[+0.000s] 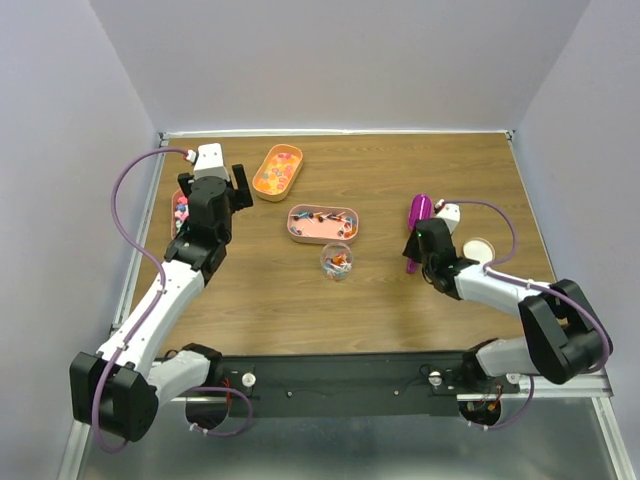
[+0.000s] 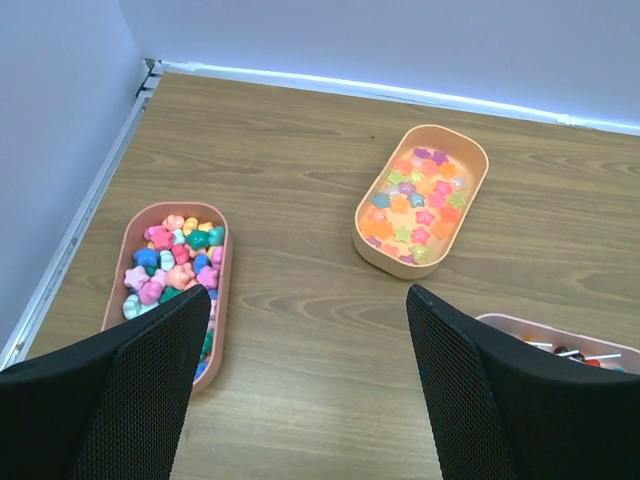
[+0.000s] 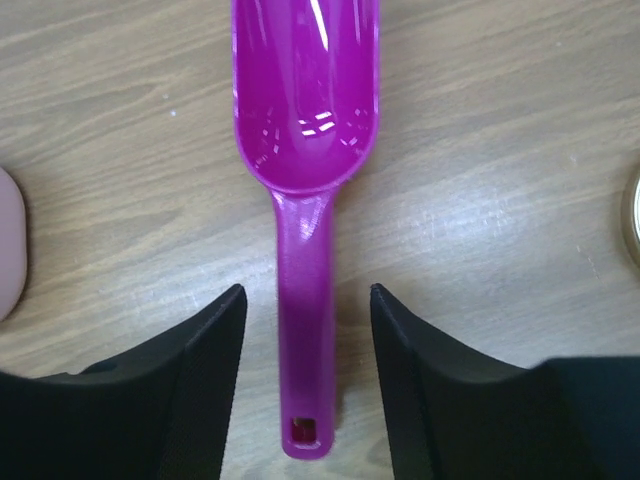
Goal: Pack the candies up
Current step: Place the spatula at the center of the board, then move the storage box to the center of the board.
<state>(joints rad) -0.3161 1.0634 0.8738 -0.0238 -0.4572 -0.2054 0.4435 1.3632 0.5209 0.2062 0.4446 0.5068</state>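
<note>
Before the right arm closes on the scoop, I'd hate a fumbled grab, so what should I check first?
1. Scoop handle between the right gripper jaws: ok, a gap on each side.
2. Right jaws apart: ok.
3. Scoop bowl empty: ok.
4. Jaws low enough to catch the handle: cannot tell.
5. Left gripper out of the way: ok, open, holding nothing, above the left tray.
6. Cup upright: ok, candies inside.
</note>
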